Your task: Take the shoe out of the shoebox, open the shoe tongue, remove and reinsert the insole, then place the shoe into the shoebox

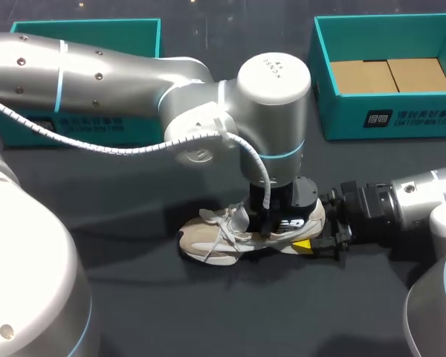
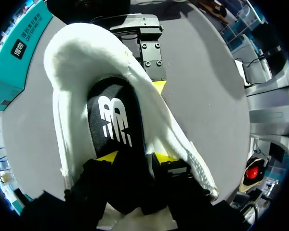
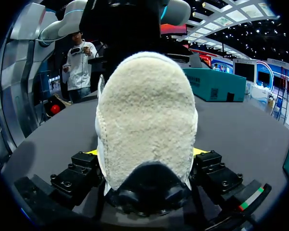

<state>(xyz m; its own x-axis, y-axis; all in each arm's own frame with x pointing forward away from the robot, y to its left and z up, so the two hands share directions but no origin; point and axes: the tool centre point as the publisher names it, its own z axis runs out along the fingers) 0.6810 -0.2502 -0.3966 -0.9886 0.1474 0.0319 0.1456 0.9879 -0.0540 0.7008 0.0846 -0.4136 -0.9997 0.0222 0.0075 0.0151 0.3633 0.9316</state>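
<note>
A beige shoe [image 1: 215, 239] lies on the dark table, toe toward my left side and laces loose. My left gripper [image 1: 275, 219] points straight down into its opening. In the left wrist view its fingers [image 2: 136, 157] stand apart, open, on either side of the black insole [image 2: 115, 130], which lies inside the shoe [image 2: 77, 53]. My right gripper [image 1: 312, 242] comes in low from the right. The fuzzy heel [image 3: 144, 120] fills the gap between its fingers [image 3: 145, 153], which stand open on either side of it.
A teal shoebox [image 1: 386, 115] with brown cardboard inside stands at the back right. Another teal box [image 1: 89, 26] sits at the back left, partly hidden by my left arm. Bare dark table lies in front of the shoe.
</note>
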